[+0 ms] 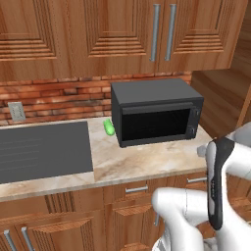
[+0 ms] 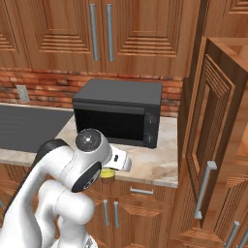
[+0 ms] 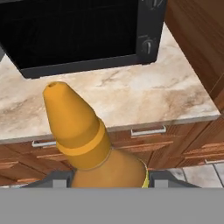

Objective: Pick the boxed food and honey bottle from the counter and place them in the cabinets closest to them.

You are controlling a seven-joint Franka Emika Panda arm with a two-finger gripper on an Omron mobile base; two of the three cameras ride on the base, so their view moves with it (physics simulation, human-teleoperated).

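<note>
From the left base view, the black microwave [image 1: 156,112] sat on the beige marbled counter [image 1: 147,164] against the brick wall, a small green item [image 1: 109,127] just beside its left side and the dark cooktop [image 1: 43,150] further left; closed upper cabinets [image 1: 127,32] with silver bar handles hung above, and the white arm rose at the lower right, in front of the counter's edge. From the right base view, the arm's round joint stood in front of the counter [image 2: 155,162], and a bit of the yellow honey bottle [image 2: 108,175] peeked out below it, level with the drawer fronts rather than resting on the stone; to the right a tall cabinet door [image 2: 206,140] stood swung open. In the hand view, the honey bottle [image 3: 85,138] filled the lower middle, its orange-brown cone top pointing up and left, its amber body seated between the two dark finger tips of the gripper [image 3: 107,180], which were partly closed and clasping it from either side. Behind the bottle lay the counter's front edge [image 3: 144,98], the drawers below it, and the microwave [image 3: 83,33] above.
</note>
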